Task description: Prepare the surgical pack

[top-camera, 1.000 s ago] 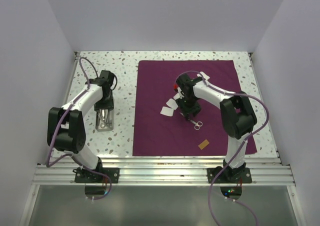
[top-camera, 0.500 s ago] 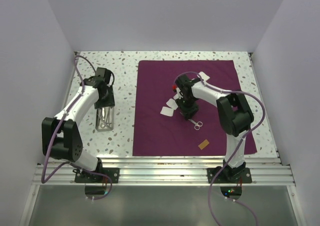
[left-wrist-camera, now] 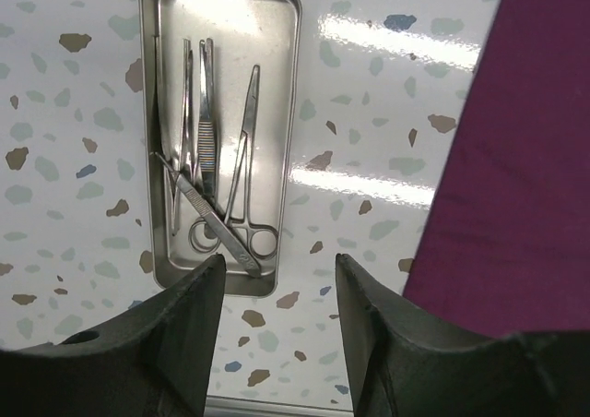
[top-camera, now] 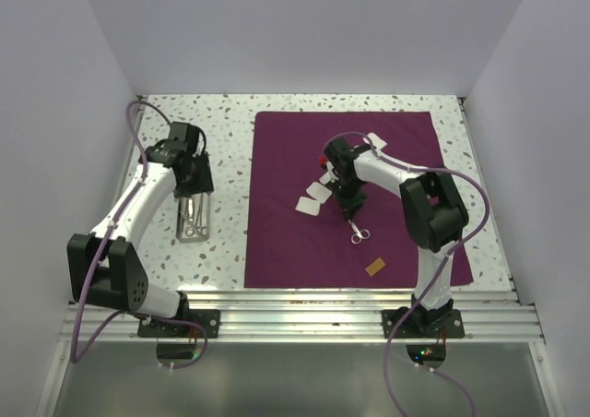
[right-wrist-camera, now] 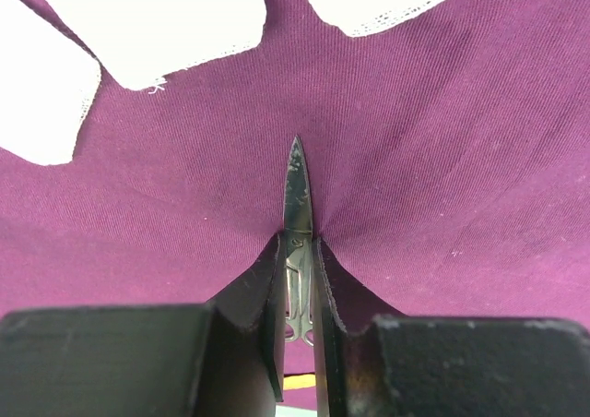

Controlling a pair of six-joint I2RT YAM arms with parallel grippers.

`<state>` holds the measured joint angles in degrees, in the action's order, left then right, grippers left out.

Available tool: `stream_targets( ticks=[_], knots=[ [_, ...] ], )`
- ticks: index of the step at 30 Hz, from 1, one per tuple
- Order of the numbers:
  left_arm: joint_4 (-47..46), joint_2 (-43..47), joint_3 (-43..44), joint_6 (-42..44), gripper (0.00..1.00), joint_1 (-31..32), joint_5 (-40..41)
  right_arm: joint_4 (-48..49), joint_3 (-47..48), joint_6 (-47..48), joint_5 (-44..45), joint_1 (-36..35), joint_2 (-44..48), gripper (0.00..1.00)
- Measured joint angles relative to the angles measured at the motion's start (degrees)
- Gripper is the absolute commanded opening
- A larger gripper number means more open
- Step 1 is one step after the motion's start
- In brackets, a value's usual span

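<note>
Nearest the arm bases, a small orange-brown tab (top-camera: 374, 267) lies alone on the large dark purple square cloth (top-camera: 286, 242); it is not part of the pack. Just beyond it, the thin steel scissors (top-camera: 358, 233) lie on the cloth with their ring handles toward the near edge. The right gripper (top-camera: 349, 209) is down on them.

In the right wrist view its fingers are pressed nearly together, pinching the blades (right-wrist-camera: 297, 196) between them. The pointed tip sticks out ahead, and the cloth puckers around the fingertips. I'd say the step in hand is picking up the scissors.

The next move calls for a straight, clean lift so the fabric is not dragged up too. Where the scissors go after that I can only guess, perhaps the tray.

Just past the gripper sit white gauze squares (top-camera: 313, 198), close to the blade tip but apart from it.

Off the cloth to the left, on the speckled white table (top-camera: 221, 251), is the small rectangular shiny steel tray (left-wrist-camera: 240, 29). It holds steel forceps (left-wrist-camera: 207, 113) and other slim instruments, overlapping. The left gripper (left-wrist-camera: 279, 334) hangs above the tray with its fingers spread wide, holding nothing and touching nothing.
</note>
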<state>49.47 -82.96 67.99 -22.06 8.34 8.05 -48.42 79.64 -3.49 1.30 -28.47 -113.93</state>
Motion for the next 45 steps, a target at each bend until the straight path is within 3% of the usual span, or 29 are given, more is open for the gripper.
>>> stream_targets(
  ticks=[19,24,31,41,44,45],
  knots=[
    [-1.0,5.7,-3.0,-4.3,0.59,3.0,-3.9,-4.9,2.1,-2.3,6.4,-0.4,4.0,0.00],
    [-11.4,12.3,-8.5,-4.5,0.61,8.0,-15.7,-5.9,7.5,-9.9,-2.1,-0.3,5.6,0.00],
    [-31.3,17.1,-20.1,-11.1,0.65,15.6,-29.8,4.0,10.8,-24.6,-16.6,-2.5,11.5,0.00],
    [-41.6,15.5,-23.6,-15.9,0.68,15.8,-37.0,11.3,14.6,-31.8,-25.1,-7.4,11.1,0.00],
    [-42.1,15.0,-23.8,-16.3,0.66,15.8,-38.1,12.2,14.9,-32.9,-26.4,-8.1,11.1,0.00],
    [-42.5,14.9,-23.9,-16.4,0.59,15.8,-38.5,12.4,15.1,-33.1,-26.7,-8.2,11.0,0.00]
  ],
)
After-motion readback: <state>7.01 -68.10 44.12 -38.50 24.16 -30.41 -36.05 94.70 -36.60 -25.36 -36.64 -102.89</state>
